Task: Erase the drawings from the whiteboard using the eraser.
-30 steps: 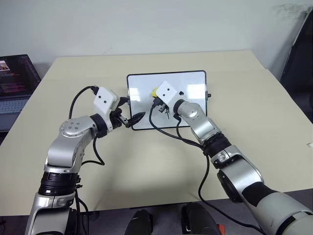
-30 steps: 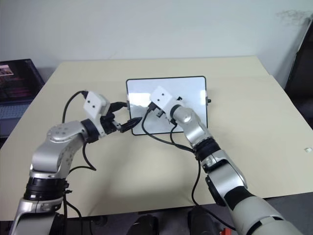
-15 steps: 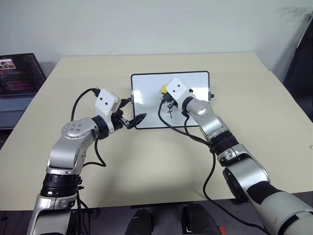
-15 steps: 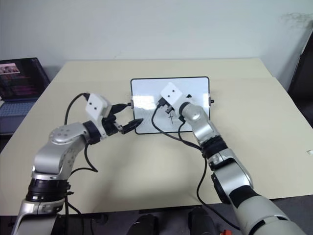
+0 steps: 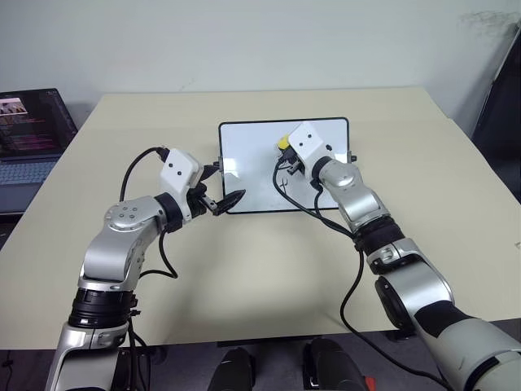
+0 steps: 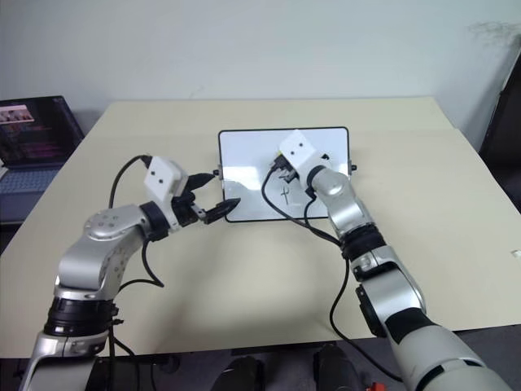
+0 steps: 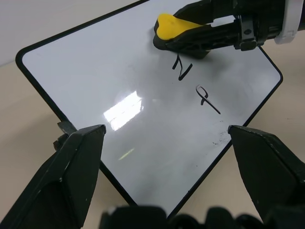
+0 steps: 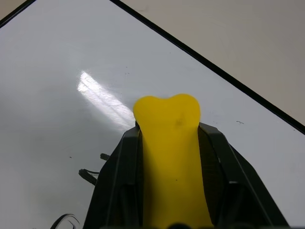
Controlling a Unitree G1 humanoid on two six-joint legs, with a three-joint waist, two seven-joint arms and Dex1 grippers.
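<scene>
Right gripper [image 8: 169, 157] pinching small yellow block eraser [image 8: 170, 143] against the small glossy white rectangular whiteboard [image 5: 244, 155] with thin black frame.

Eraser clamped between the right gripper's two black fingers [image 7: 209, 40], yellow tip sticking out past them, dark underside down on the board surface. The drawings [image 7: 183, 71], thin dark marker scribbles, sit just beside the eraser tip in the left wrist view: one zigzag mark touching or nearly touching the eraser's edge, a second loop-like mark [image 7: 206, 98] further along, faint smudge beyond that. Left gripper [image 7: 167, 138] spread wide, fingers [image 7: 78, 167] apart, hanging over the board's near-left corner, holding nothing; can't tell if it touches the frame. Board lies flat on beige tabletop [image 5: 269, 277], straight ahead of both grippers. Open laptop [image 5: 28, 130] well off to the left gripper's outer side.
</scene>
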